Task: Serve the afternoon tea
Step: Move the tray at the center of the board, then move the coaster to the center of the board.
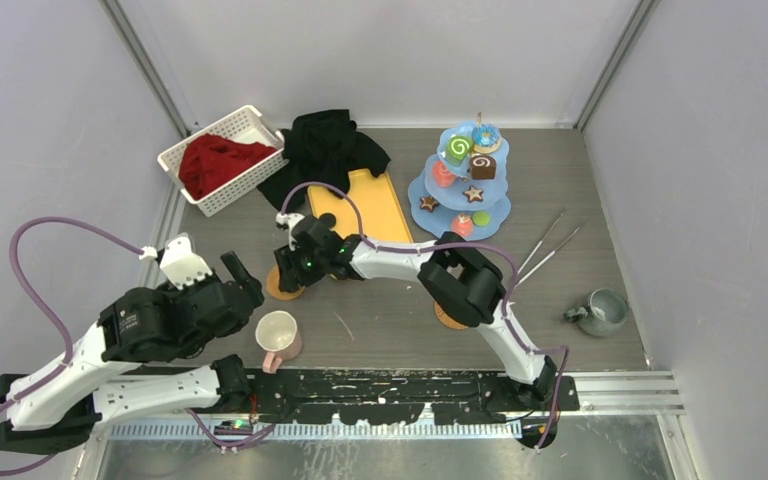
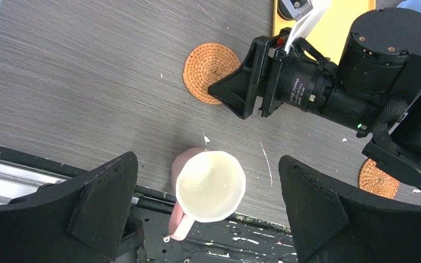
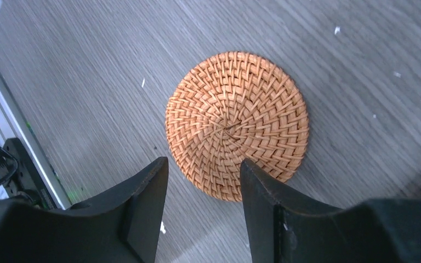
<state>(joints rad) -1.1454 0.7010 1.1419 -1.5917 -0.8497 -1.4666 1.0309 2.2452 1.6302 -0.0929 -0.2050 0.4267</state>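
The cream mug (image 1: 278,335) with its pink handle stands upright near the table's front edge, and its mouth shows empty in the left wrist view (image 2: 210,185). My left gripper (image 2: 208,162) hovers over it, wide open, with the fingers well clear of the rim. My right gripper (image 3: 204,161) is open above the near edge of a woven coaster (image 3: 235,123), with nothing between its fingers. The pale-blue tiered stand (image 1: 500,212) at the back right carries a green swirl roll (image 1: 458,150), a blue donut (image 1: 486,135) and star cookies (image 1: 474,193). The grey metal mug (image 1: 600,311) sits at the far right.
A second woven coaster (image 1: 450,320) lies under the right arm's elbow. The orange-yellow tray (image 1: 370,205) lies behind the right gripper, with a black cloth (image 1: 330,145) beyond it. A white basket (image 1: 230,195) with red cloth stands at the back left. Metal tongs (image 1: 550,245) lie right of centre.
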